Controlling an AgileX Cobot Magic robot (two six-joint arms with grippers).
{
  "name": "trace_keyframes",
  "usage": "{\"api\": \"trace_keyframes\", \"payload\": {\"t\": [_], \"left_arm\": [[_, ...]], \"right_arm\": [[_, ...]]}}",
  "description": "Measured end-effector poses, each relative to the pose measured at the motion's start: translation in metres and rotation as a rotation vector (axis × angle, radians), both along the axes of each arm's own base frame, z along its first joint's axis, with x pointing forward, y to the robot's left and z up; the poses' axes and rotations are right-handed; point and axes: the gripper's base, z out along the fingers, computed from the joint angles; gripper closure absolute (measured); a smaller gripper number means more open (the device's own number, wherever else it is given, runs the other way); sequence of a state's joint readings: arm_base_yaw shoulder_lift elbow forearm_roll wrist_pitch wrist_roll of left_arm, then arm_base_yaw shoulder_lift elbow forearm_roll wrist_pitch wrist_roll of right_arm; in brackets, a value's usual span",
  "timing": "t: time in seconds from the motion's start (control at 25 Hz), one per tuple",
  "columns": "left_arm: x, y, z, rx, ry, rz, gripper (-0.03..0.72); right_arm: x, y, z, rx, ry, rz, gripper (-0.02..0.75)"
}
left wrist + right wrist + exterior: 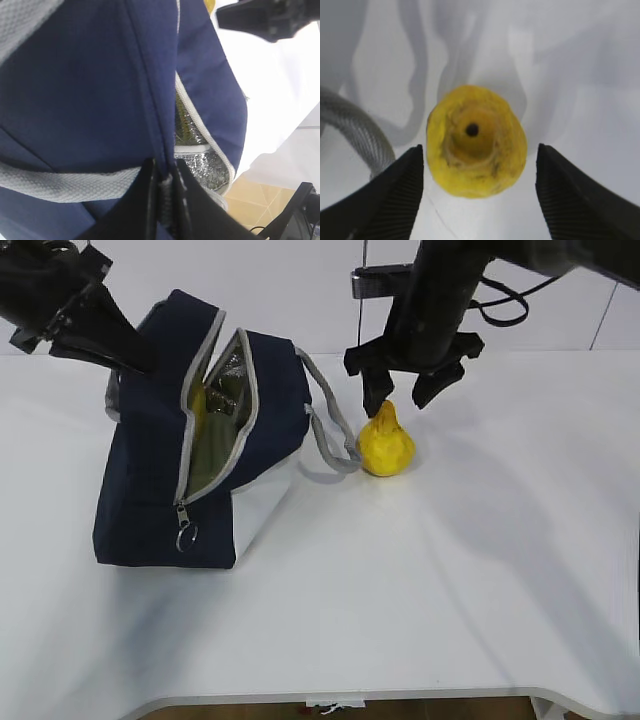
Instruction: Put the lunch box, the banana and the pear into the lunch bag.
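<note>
— Where's the pear [386, 443]?
— On the table [450, 570] beside the lunch bag [150, 490] — the right gripper [403, 395] spread above it. The left gripper [162, 200] pinches the bag's rim.

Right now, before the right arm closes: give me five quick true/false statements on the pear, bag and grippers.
1. The pear stands upright on the table, outside the lunch bag. True.
2. The right gripper is shut on the pear. False: its jaws are open, either side of it.
3. The lunch bag is zipped shut. False: it gapes open.
4. The left gripper is clamped on the bag's edge. True.
5. The pear lies on its side. False: stem end up.
</note>
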State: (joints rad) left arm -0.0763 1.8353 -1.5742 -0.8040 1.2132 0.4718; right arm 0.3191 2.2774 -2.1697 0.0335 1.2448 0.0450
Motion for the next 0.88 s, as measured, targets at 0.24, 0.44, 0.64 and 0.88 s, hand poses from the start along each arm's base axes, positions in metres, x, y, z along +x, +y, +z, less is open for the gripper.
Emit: {"api": "trace_keyframes", "payload": {"t": [0.24, 0.44, 0.64, 0.88], "left_arm": [[0.0, 0.0, 0.0, 0.0, 0.0, 0.0, 0.671], [0.0, 0.0, 0.0, 0.0, 0.0, 0.0, 0.671], [0.0, 0.0, 0.0, 0.0, 0.0, 0.0, 0.671], [0.0, 0.0, 0.001, 0.0, -0.002, 0.0, 0.671]], "right_arm": [[0.008, 0.003, -0.02, 0.003, 0.001, -0.003, 0.185], [0.013, 0.004, -0.019, 0.019, -0.05, -0.005, 0.185], [0.013, 0.004, -0.02, 0.019, -0.049, -0.005, 0.185], [0.012, 0.004, -0.02, 0.016, -0.041, -0.005, 0.239]]}}
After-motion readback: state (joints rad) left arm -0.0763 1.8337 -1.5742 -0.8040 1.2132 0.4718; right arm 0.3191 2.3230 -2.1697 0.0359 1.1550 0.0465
